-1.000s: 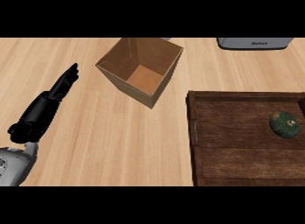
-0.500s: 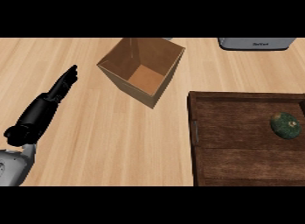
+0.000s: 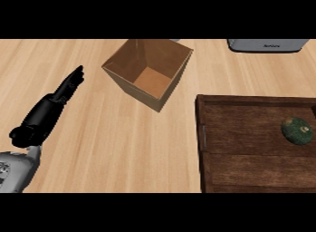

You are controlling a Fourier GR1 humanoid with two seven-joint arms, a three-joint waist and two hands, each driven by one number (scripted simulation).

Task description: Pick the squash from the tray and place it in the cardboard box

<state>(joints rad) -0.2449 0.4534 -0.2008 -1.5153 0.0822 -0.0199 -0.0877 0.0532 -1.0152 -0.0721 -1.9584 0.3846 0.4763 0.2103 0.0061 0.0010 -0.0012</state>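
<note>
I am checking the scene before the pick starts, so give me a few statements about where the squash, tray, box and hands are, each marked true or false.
1. The squash lies in the tray, near its right side. True.
2. The cardboard box already holds the squash. False: the box is open and nothing shows inside it.
3. The left hand is open, fingers straight, to the left of the box. True.
4. The left hand is touching the tray. False: it is well apart from it, with bare counter between.
5. The box stands to the right of the tray. False: it stands up and left of it.
</note>
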